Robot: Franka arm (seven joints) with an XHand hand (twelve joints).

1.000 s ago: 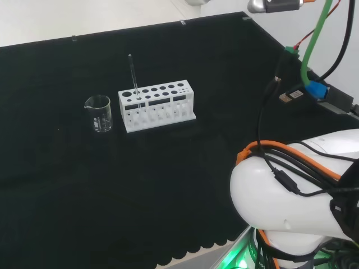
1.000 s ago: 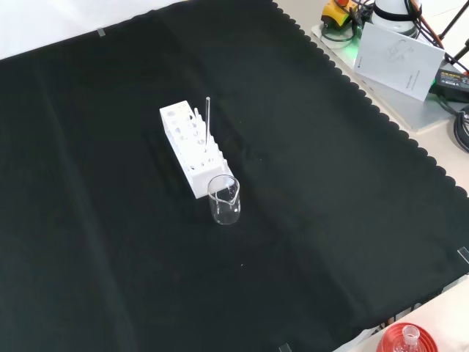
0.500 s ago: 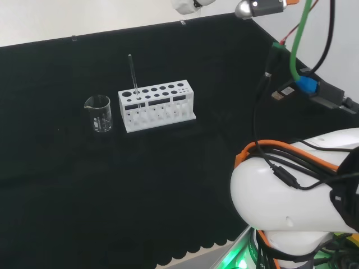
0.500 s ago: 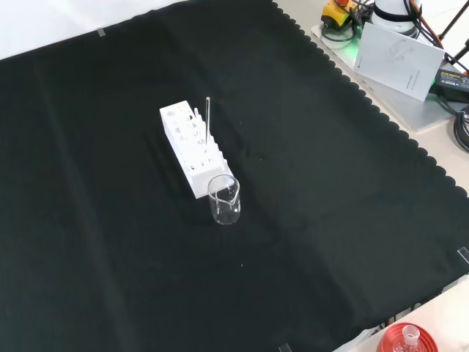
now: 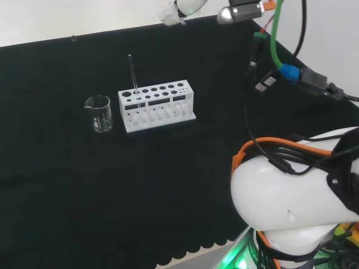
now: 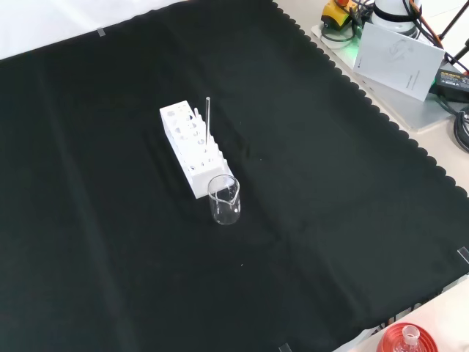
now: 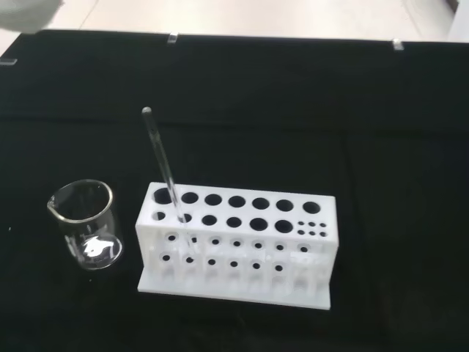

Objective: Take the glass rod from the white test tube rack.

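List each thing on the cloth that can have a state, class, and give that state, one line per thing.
glass rod: standing tilted in a hole of the rack, not yet taken.
white test tube rack: upright on the cloth, other holes empty.
beaker: upright beside the rack, apparently empty.

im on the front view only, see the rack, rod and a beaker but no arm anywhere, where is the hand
Observer: In the head view, a white part of the hand shows at the top edge, far off the glass rod and not touching it.
Operator: which hole is the rod in
Observer: The wrist view shows it in the second front-row hole from the end of the white test tube rack nearest the beaker.
Operator: is it upright
Observer: In the wrist view it leans, its top tipped toward the beaker's side.
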